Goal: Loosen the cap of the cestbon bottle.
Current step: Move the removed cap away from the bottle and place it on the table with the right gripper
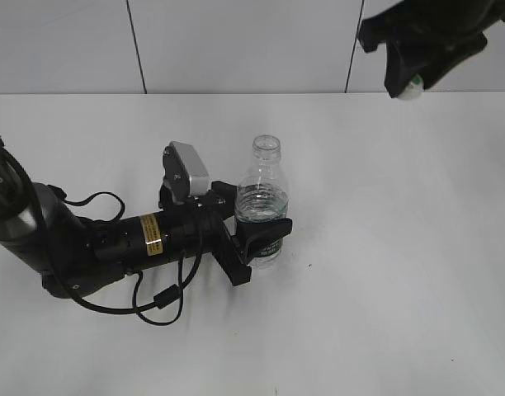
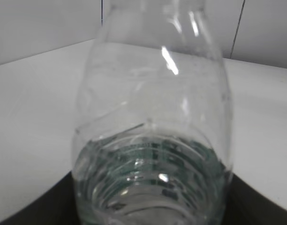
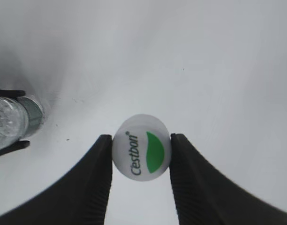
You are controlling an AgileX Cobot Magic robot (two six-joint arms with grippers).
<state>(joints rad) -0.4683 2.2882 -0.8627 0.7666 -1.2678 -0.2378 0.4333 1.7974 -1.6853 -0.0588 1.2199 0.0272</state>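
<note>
The clear cestbon bottle [image 1: 264, 198] stands upright at the table's middle, its neck open with no cap on it. My left gripper [image 1: 264, 238] is shut on its lower body at the green label band. The bottle fills the left wrist view [image 2: 153, 136]. My right gripper [image 1: 409, 82] is raised at the upper right, well away from the bottle, shut on the white cap [image 1: 414, 87]. In the right wrist view the cap [image 3: 141, 147] shows its green mark and "Cestbon" print between the black fingers [image 3: 141, 152]; the bottle [image 3: 12, 123] lies far below at the left edge.
The white table [image 1: 401, 272] spreads around the bottle. A white panelled wall [image 1: 236, 41] stands behind it. The left arm and its cable [image 1: 112, 247] lie across the table's left side.
</note>
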